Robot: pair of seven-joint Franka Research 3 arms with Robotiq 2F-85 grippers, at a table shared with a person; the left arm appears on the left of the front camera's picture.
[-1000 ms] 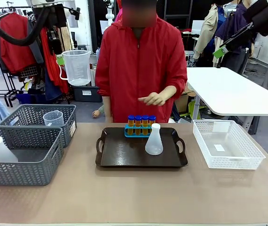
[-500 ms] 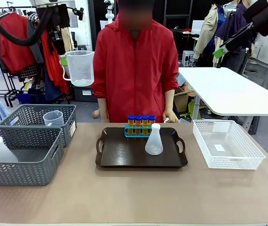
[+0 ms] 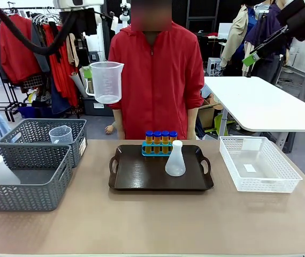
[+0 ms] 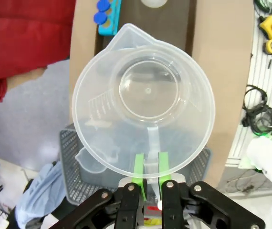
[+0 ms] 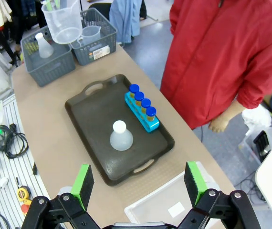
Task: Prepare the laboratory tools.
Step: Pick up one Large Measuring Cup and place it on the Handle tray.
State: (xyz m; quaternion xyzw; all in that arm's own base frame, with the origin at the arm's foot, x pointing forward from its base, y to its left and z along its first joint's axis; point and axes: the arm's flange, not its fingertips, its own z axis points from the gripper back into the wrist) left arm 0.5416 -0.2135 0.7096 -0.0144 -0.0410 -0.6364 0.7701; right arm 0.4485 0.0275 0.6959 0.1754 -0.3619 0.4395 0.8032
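I'm holding the clear graduated jug (image 3: pixel 106 81) up high with my left end effector (image 4: pixel 150 177), green pads clamped on its handle, spout pointing to my right. It's hanging in the air over the gap between the grey mesh baskets (image 3: pixel 26 168) and the dark tray (image 3: pixel 136 179), close in front of the person in the red jacket (image 3: pixel 157 80).

Risks as I'm reading them:
- Grip is on the thin handle only, so the jug could be pivoting or slipping if I'm swinging fast.
- Descending onto the tray, the jug base could be clipping the blue-capped orange tubes (image 3: pixel 160 137) in their blue rack (image 3: pixel 153 150), or tipping the white conical flask (image 3: pixel 175 159), which is standing mid-tray and looks light.
- Free tray space is mostly front-left; landing on the rim would leave the jug tilted.
- The person is standing just behind the tray, hand near the worktop (image 3: pixel 158 222) edge.

My right end effector (image 5: pixel 138 183) is hovering high over the worktop, fingers wide apart, holding nothing.
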